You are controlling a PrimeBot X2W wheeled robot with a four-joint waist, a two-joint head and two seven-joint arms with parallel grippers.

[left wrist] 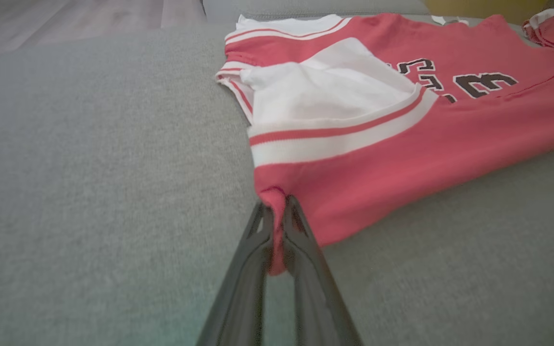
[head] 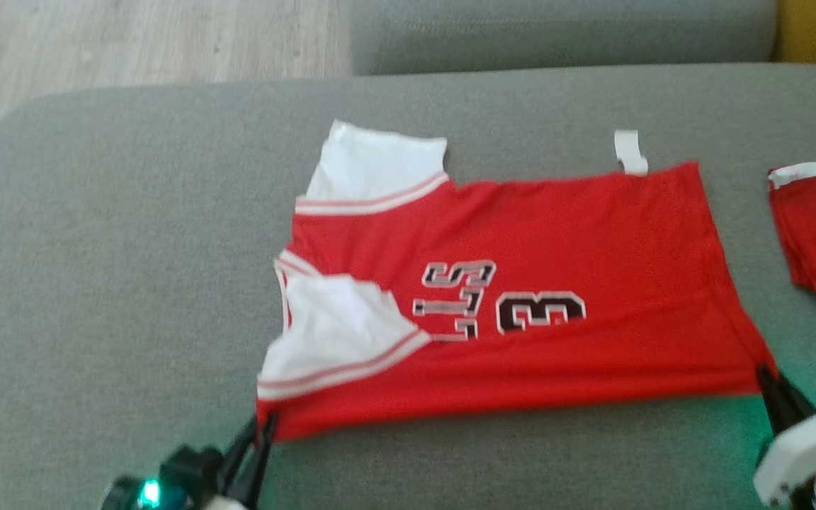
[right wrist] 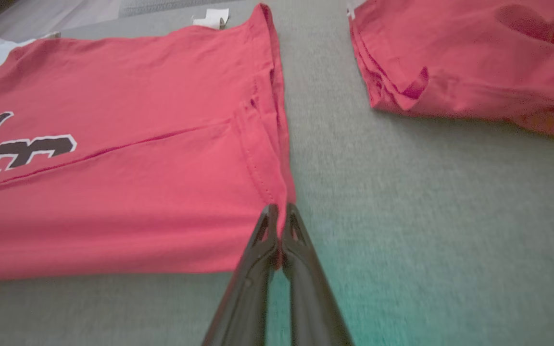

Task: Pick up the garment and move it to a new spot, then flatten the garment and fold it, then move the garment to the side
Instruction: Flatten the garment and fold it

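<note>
On the grey sofa cushion, the red jersey lies spread, its long axis running side to side before us; our left gripper pinches its near-left corner, our right gripper its near-right hem corner.

The left gripper has two long, thin black fingers that end in sharp tips. Behind them sits a black block with a small bright green light, and a bit of white shows under it. The right gripper has the same black fingers, joined to a round white shell. Up close, the fingers look dark grey, wide low down and thin at the tips, with small holes near the tips.
</note>
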